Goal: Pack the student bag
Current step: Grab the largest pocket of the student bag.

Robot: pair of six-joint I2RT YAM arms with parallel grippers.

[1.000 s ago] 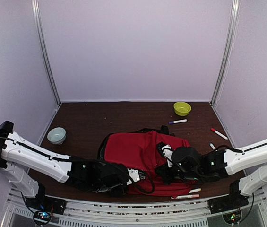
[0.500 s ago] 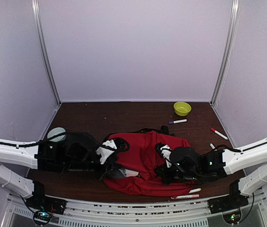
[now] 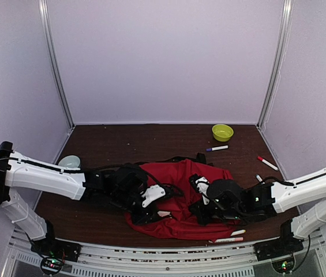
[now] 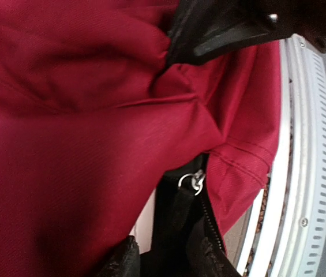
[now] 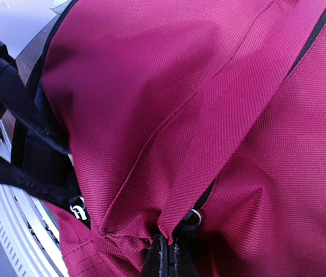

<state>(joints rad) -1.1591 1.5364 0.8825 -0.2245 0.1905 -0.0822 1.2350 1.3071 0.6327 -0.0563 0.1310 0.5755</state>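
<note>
Both arms used long white link housings joined by black joint modules. The left arm (image 3: 41, 179) carried a black block at its left end and a white plate at the wrist. The right arm (image 3: 310, 187) had a black cable looped above its forearm. The left base (image 3: 53, 254) and right base (image 3: 278, 254) were black, with small lit indicators. The right gripper (image 5: 164, 254) had slim black fingers.

The student bag (image 3: 180, 179) is red, with a black zipper (image 4: 208, 222). On the dark brown table (image 3: 122, 141), the far right bowl (image 3: 222, 132) is yellow-green and the left bowl (image 3: 67, 162) is pale blue.
</note>
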